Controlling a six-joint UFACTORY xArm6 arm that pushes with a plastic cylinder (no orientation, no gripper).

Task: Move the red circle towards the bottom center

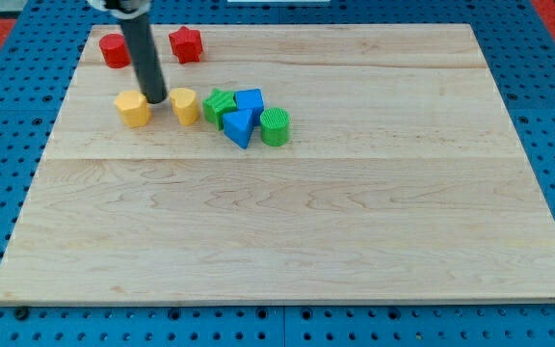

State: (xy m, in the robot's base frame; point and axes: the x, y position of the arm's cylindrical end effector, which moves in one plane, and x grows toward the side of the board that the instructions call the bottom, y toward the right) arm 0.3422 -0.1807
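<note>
The red circle [115, 50] lies near the board's top left corner. A red star [186, 43] lies to its right, with my rod passing between them. My tip [155, 99] rests on the board below and to the right of the red circle, between a yellow block [133, 109] on its left and a yellow block [185, 105] on its right. It is apart from the red circle.
A cluster lies right of the yellow blocks: a green star-like block [218, 105], a blue cube [250, 100], a blue triangle [240, 126] and a green cylinder [276, 126]. The wooden board [306, 231] sits on a blue pegboard.
</note>
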